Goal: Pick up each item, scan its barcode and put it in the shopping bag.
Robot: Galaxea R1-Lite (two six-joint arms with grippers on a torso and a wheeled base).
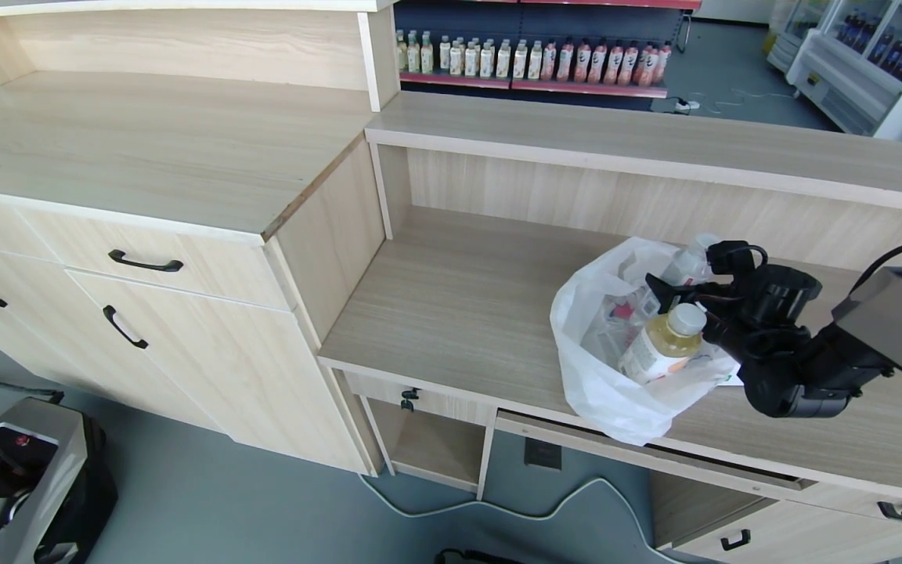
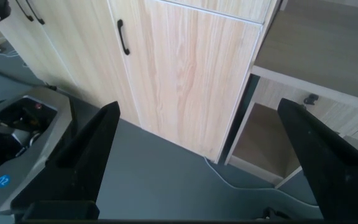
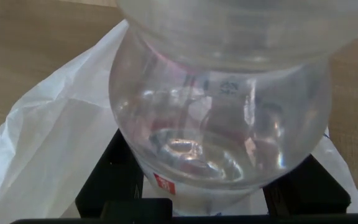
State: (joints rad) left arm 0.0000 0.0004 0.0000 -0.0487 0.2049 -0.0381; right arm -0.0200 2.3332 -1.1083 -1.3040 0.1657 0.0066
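A white plastic shopping bag (image 1: 600, 376) lies open on the low wooden counter (image 1: 459, 313). Inside it a yellow juice bottle (image 1: 661, 346) with a white cap stands roughly upright. My right gripper (image 1: 674, 294) is over the bag's mouth, shut on a clear bottle (image 1: 686, 266) whose cap points to the back wall. In the right wrist view the clear bottle (image 3: 222, 124) sits between the dark fingers (image 3: 114, 171), with the bag (image 3: 48, 143) beneath. My left gripper (image 2: 197, 162) hangs open over the grey floor in front of the cabinet, holding nothing.
A taller cabinet (image 1: 146, 149) with drawers and black handles stands left of the counter. A raised ledge (image 1: 654, 145) runs behind the bag. A grey and black machine (image 1: 12, 478) sits on the floor at lower left. Cables (image 1: 498, 509) trail below the counter.
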